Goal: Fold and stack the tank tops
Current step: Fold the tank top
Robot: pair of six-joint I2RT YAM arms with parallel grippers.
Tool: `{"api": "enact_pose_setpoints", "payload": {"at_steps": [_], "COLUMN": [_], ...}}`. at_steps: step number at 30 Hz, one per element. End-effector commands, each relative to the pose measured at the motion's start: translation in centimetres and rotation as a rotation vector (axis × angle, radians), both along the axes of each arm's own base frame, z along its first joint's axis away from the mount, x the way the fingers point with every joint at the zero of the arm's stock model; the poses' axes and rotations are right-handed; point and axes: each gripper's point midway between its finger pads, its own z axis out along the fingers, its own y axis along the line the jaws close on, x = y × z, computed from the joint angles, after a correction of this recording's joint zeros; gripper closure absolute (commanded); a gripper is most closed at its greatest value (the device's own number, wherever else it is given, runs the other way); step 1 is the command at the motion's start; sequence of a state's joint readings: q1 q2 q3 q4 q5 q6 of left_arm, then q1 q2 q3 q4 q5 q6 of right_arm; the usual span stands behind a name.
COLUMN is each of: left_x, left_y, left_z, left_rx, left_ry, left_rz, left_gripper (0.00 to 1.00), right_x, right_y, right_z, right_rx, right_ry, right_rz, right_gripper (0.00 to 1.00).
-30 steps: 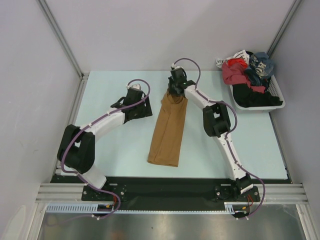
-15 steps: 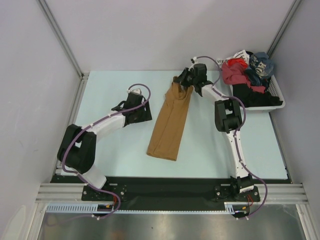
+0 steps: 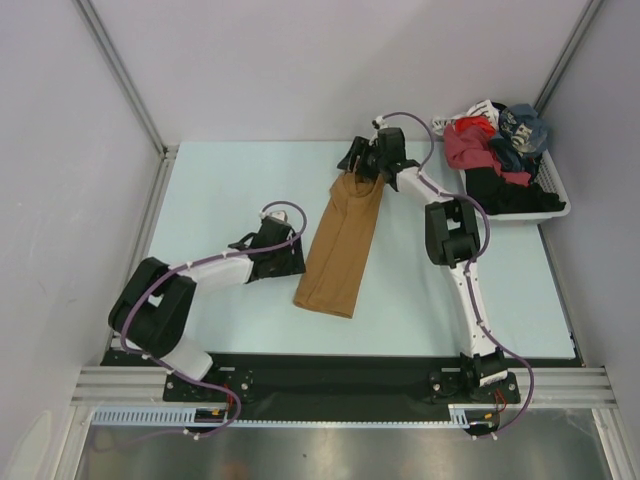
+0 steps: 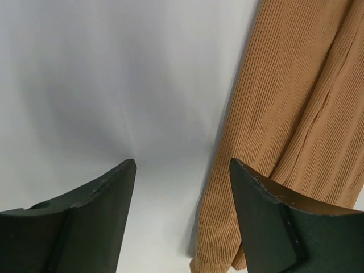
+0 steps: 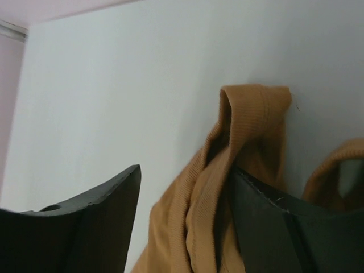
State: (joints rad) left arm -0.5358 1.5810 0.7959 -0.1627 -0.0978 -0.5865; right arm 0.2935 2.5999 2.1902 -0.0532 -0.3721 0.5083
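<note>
A tan-brown tank top (image 3: 338,245) lies on the table as a long narrow strip, running from far right to near left. My right gripper (image 3: 358,166) stands open over its far strap end. In the right wrist view a bunched strap (image 5: 250,119) rises between the open fingers (image 5: 185,169) and leans on the right one. My left gripper (image 3: 294,258) is open and low beside the strip's left edge, near its lower end. The left wrist view shows the ribbed cloth (image 4: 284,114) reaching past the right finger, with bare table between the fingertips (image 4: 182,162).
A white basket (image 3: 556,208) at the back right holds a heap of red, black and blue clothes (image 3: 495,150). Walls and metal rails close in the table at the left, back and right. The arm bases stand along the near edge.
My right gripper swung the tank top's far end to the right, then opened and let it go. My left gripper moved nearer, down along the strip's left edge.
</note>
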Motion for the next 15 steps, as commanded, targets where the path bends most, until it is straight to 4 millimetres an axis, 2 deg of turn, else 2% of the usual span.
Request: {"api": "enact_pose_setpoints", "payload": {"at_steps": [1, 2, 4, 5, 7, 8, 9, 11, 12, 13, 14, 15], "left_x": [-1.9, -2.4, -3.3, -3.9, -5.1, -5.6, -6.2, -6.7, -7.3, -7.4, -7.8, -8.0], "left_y": [-0.2, -0.2, -0.7, -0.8, -1.6, -1.5, -1.9, -2.1, -2.0, -2.0, -1.8, -1.7], "left_z": [0.1, -0.1, 0.0, 0.0, 0.0, -0.2, -0.4, -0.6, -1.1, -1.2, -1.7, -1.9], "left_rx": [-0.033, -0.030, -0.032, -0.036, -0.044, -0.044, -0.045, -0.055, -0.055, -0.061, -0.060, -0.057], "left_ry": [0.015, 0.021, 0.026, 0.028, 0.034, 0.037, 0.043, 0.050, 0.066, 0.068, 0.078, 0.082], "left_rz": [-0.007, -0.011, -0.034, -0.039, -0.063, -0.064, -0.078, -0.079, -0.082, -0.083, -0.080, -0.082], "left_gripper": [0.27, 0.27, 0.27, 0.27, 0.27, 0.27, 0.27, 0.27, 0.28, 0.31, 0.39, 0.45], "right_x": [-0.5, -0.8, -1.8, -2.3, -3.3, -3.9, -4.7, -6.1, -6.9, -8.3, -9.4, -10.5], "right_y": [-1.2, -1.5, -2.2, -2.6, -3.7, -3.9, -4.2, -3.9, -4.0, -4.0, -3.6, -3.7], "right_z": [6.9, 8.6, 8.3, 10.0, 9.6, 11.4, 10.4, 10.6, 11.9, 10.7, 10.3, 12.0], "right_rx": [-0.148, -0.174, -0.296, -0.324, -0.433, -0.442, -0.465, -0.479, -0.472, -0.492, -0.493, -0.477], "right_ry": [-0.122, -0.150, -0.145, -0.170, -0.167, -0.192, -0.170, -0.162, -0.173, -0.131, -0.106, -0.115], "right_rz": [-0.030, -0.040, -0.077, -0.096, -0.130, -0.138, -0.131, -0.117, -0.115, -0.102, -0.098, -0.103], "right_gripper": [0.30, 0.29, 0.22, 0.20, 0.19, 0.19, 0.20, 0.25, 0.28, 0.32, 0.34, 0.36]}}
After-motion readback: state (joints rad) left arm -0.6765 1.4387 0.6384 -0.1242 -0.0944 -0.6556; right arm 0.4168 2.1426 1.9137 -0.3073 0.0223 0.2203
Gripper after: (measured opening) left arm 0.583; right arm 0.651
